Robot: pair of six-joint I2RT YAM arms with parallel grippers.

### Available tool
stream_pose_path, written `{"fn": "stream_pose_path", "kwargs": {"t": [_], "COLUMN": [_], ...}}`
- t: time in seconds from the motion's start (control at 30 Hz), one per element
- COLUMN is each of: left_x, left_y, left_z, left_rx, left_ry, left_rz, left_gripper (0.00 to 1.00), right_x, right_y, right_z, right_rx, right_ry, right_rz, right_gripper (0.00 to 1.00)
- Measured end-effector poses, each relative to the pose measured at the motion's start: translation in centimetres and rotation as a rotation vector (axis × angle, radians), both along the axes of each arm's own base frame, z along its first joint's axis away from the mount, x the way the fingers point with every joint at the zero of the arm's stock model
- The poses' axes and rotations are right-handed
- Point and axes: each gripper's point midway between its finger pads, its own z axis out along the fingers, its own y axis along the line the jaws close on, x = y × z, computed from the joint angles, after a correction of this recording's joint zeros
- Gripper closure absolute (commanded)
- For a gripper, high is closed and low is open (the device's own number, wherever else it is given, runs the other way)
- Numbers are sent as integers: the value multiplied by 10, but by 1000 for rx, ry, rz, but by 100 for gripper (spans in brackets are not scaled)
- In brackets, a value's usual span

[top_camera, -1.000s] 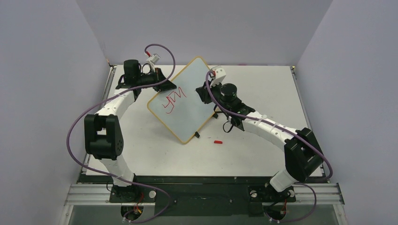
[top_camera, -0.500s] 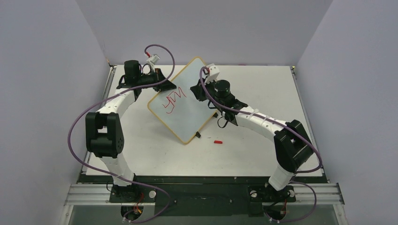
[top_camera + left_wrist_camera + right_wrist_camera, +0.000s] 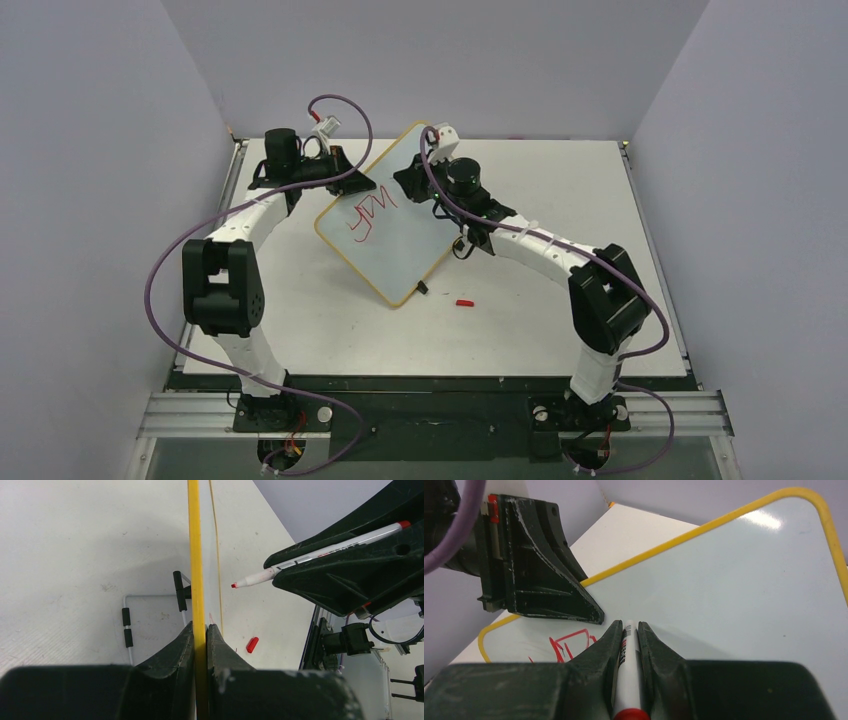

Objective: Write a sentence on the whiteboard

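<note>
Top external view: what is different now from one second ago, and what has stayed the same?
The right gripper, shut on the marker, moved left and farther from the bases over the whiteboard, toward the left gripper; its elbow followed. Nothing was taken or released. The left gripper still clamps the board's edge; the whiteboard, the red writing and the red cap have not moved.
</note>
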Motion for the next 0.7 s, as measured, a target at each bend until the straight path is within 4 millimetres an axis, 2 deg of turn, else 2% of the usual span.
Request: {"fn": "stream_pose_path", "kwargs": {"t": [0.23,0.63,0.7], "left_x": [0,0,0], "left_y": [0,0,0], "left_z": [0,0,0], "left_rx": [0,-2,-2], "left_ry": [1,1,1], "left_rz": [-1,-2,-2], "left_gripper": [100,100,100], "right_x": [12,19,21], "right_y": [14,21,23], "right_z": [16,14,9], "right_rx": [47,60,54], "right_ry": [-23,-13,-6], "right_rz": [14,20,19], "right_gripper": [100,100,100]}}
